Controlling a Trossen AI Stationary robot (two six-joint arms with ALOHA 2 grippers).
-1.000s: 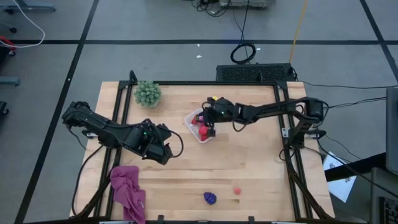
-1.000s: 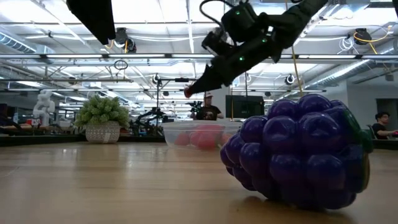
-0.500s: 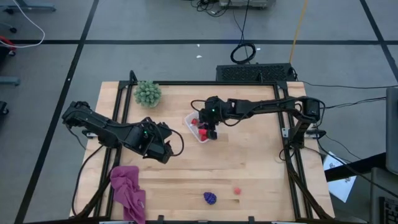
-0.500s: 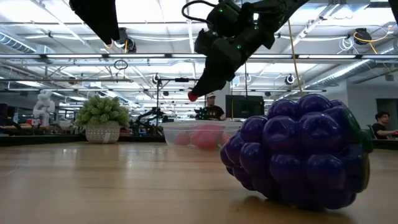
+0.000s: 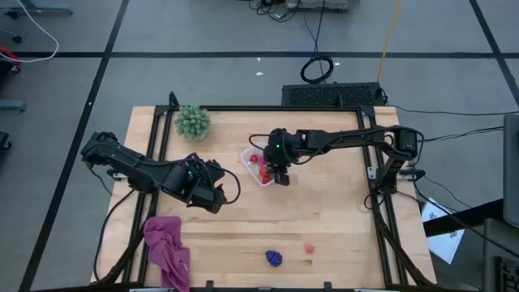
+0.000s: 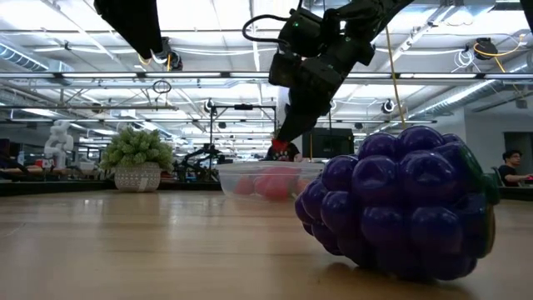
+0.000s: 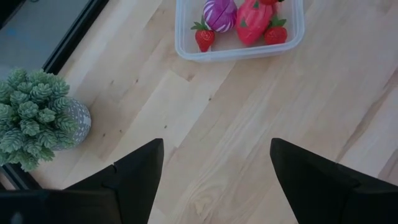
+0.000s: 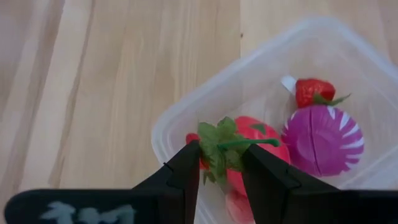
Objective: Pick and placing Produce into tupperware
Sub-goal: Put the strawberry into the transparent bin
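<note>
Right gripper (image 8: 221,163): you had it directly over the tupperware (image 5: 250,167), fingers clamped on a small red fruit (image 8: 214,152) by its green leafy top; the fruit hung below the tips, above the open container. Holding by the stalk probably kept the dark fingers clear of the pieces underneath.

Tupperware: it sat just off the table centre, toward 11 o'clock in the high view. The left wrist view showed its contents: two small strawberries (image 7: 204,37), a pink-red piece (image 7: 254,25) and a magenta-and-white piece (image 7: 221,14). Open side up, so a straight drop should have landed inside.

Left gripper (image 7: 214,186): you parked it at about 8 o'clock from the container, well apart, fingers spread and holding nothing. That left the right arm an unobstructed lane.

Produce on the table: purple grape cluster (image 5: 274,258) at 6 o'clock near the front edge, and a small red piece (image 5: 309,248) just beside it toward 3 o'clock. Both were far from either gripper.

Other items: spiky green plant (image 5: 193,122) at 10 o'clock and magenta cloth (image 5: 166,247) at 7 o'clock, neither part of the job.

Judgement: release looked like the step in hand; two pieces looked left to fetch.
</note>
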